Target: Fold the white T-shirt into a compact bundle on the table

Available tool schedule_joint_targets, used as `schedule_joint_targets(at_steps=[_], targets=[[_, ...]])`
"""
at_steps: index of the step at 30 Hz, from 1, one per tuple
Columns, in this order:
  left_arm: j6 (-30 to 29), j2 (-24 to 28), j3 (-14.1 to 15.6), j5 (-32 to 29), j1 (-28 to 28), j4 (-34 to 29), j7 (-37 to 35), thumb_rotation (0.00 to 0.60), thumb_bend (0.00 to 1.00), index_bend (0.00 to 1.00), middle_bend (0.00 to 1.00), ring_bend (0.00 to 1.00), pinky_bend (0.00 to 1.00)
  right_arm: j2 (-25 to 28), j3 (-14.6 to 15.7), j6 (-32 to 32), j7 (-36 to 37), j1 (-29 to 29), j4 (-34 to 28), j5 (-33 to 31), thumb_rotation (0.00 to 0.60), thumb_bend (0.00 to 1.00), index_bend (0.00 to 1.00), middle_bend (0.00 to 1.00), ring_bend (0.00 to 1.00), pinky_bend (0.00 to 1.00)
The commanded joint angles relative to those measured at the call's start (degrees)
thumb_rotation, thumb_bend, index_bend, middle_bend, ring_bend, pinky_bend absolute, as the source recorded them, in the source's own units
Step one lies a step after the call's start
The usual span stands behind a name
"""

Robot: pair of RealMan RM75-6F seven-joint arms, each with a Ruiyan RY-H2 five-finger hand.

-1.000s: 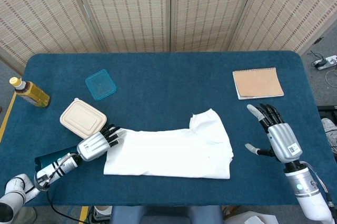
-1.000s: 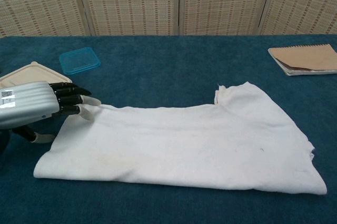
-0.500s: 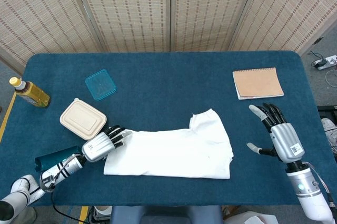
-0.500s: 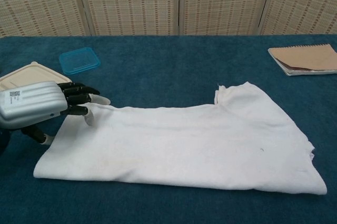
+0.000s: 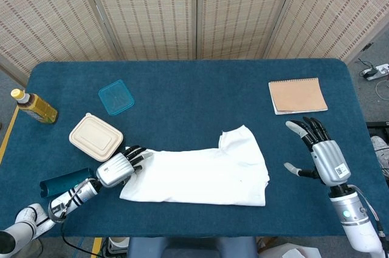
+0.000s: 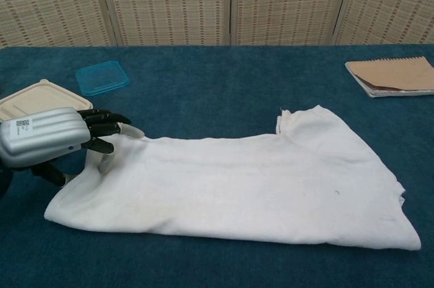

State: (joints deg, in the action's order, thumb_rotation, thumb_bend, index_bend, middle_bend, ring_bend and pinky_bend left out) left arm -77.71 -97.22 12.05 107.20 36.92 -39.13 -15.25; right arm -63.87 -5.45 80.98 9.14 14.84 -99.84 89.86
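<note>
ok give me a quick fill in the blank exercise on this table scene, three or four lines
1. The left hand touches the ____ end of the white T-shirt.
2. The right hand holds ____.
3. The brown notebook lies on the robot's ____ side of the table.
4. The blue lid lies just behind the ____ food box.

Missing words: left; nothing; right; beige
</note>
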Motion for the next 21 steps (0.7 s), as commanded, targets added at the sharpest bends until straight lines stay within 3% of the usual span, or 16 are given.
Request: schedule_joint_targets(at_steps=[1, 12, 21], targets=[[-0.1, 0.0, -0.2, -0.1, 0.1, -0.6, 0.0, 0.600, 0.41, 0.67, 0.16, 0.08, 0.10, 0.0, 0.1, 0.0, 0.0, 0.0, 0.1, 0.1, 0.600, 0.07, 0.16, 0.15, 0.03, 0.02], [-0.7, 1.5, -0.6, -0.8, -0.3, -4.6, 1.7, 0.600, 0.45, 0.72, 0.23, 0.10, 0.10, -0.4, -0.1, 0.6, 1.0, -0.1, 0.8, 0.6, 0.600, 0.07, 0.17, 0.15, 0.03, 0.02], [-1.4, 7.1, -1.5, -1.7, -0.7, -12.6, 5.6, 0.600, 0.45, 0.73, 0.24, 0.12, 0.10, -0.7, -0.3, 1.7, 1.5, -0.2, 0.9, 1.5, 0.600, 0.07, 0.18, 0.15, 0.03, 0.02]])
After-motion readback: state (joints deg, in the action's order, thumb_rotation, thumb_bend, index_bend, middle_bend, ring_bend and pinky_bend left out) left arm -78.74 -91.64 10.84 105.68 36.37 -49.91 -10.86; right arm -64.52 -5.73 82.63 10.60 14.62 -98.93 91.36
